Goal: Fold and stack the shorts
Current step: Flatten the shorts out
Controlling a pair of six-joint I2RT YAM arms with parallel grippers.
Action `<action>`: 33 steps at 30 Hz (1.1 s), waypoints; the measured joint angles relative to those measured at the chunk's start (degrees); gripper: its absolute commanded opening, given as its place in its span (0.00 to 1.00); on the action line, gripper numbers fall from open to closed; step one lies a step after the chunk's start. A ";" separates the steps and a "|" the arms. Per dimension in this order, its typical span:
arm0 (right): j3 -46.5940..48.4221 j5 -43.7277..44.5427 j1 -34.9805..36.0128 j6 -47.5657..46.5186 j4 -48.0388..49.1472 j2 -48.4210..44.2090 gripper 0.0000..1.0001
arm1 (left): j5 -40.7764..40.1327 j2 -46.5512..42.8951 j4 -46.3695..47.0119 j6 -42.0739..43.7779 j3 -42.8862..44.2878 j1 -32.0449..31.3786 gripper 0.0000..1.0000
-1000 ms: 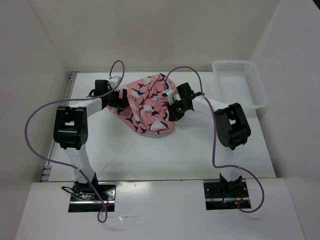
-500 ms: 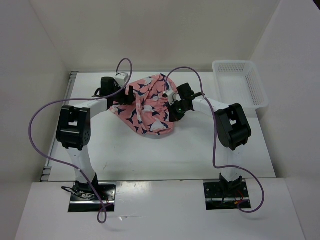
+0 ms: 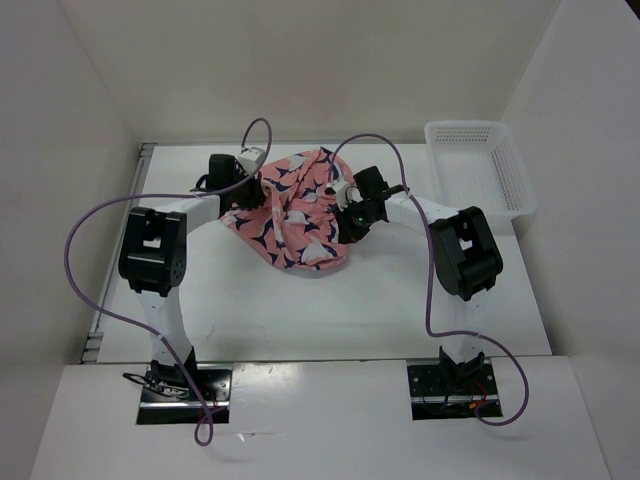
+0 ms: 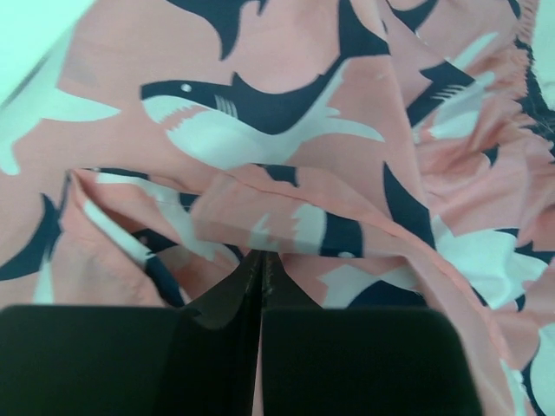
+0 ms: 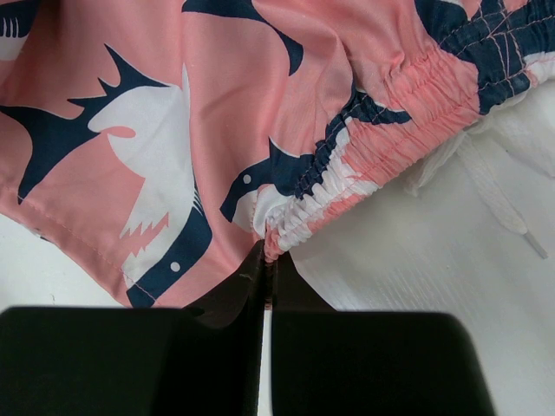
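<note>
The shorts point(image 3: 297, 215) are seen in the top external view as a crumpled salmon-pink heap printed in navy and white, lying on the white table point(image 3: 300, 310) in the upper middle of the frame, between the two arms. The left gripper point(image 3: 262, 187) is set against the upper left edge of the heap and the right gripper point(image 3: 341, 196) against its upper right edge; from this height the set of the jaws cannot be made out. A white mesh basket point(image 3: 523, 190) is placed at the upper right of the frame, well apart from the cloth. A purple cable point(image 3: 68, 250) is looped beside the left arm. In the left wrist view the frame is nearly filled by the shorts point(image 4: 286, 113), and the print is shown to be sharks in navy and white. The left gripper point(image 4: 261, 260) is seen at the lower middle with its jaws pressed together, their tips tucked under a hemmed fold of the fabric, which appears to be pinched there. In the right wrist view the shorts point(image 5: 173, 130) are spread over the upper left, with the gathered elastic waistband point(image 5: 390, 113) running up to the upper right. The right gripper point(image 5: 264, 256) is clamped on the lower end of that waistband. A white drawstring point(image 5: 496, 204) is laid over white ribbed cloth point(image 5: 408, 295) at the lower right.
</note>
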 measured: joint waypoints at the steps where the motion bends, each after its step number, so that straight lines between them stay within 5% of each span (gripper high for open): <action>1: 0.00 0.02 0.00 -0.04 0.00 0.00 0.00 | 0.26 0.00 -0.46 0.02 0.00 -0.07 0.00; 4: 0.00 0.15 0.00 -0.22 0.00 0.00 0.00 | 0.79 -0.07 -1.46 0.04 0.00 -0.33 0.05; 5: 0.00 0.15 0.00 -0.24 0.00 0.00 0.00 | 0.57 -0.13 -1.25 0.11 -0.11 -0.33 0.20; 7: -0.02 0.17 0.00 -0.22 0.00 0.00 0.00 | -0.66 -0.87 -0.72 0.33 -0.83 -0.22 0.76; 11: -0.02 0.42 0.04 -0.24 -0.02 0.00 0.00 | -3.69 -1.92 0.76 0.26 -1.92 0.46 0.97; 15: -0.07 0.79 0.31 -0.42 0.00 0.00 0.00 | -4.57 -1.36 -2.60 0.20 2.19 2.58 0.97; 19: -0.55 0.94 0.50 -0.94 0.04 -0.22 0.00 | -2.08 2.36 -15.13 0.15 21.46 5.14 0.95; 26: -2.12 1.20 0.52 -1.73 -0.02 -0.96 0.00 | 9.40 2.71 -27.47 0.20 33.31 9.14 0.92; 33: -2.34 1.20 0.52 -1.77 -0.02 -1.16 0.00 | 24.26 15.72 -37.00 0.17 44.04 8.63 0.95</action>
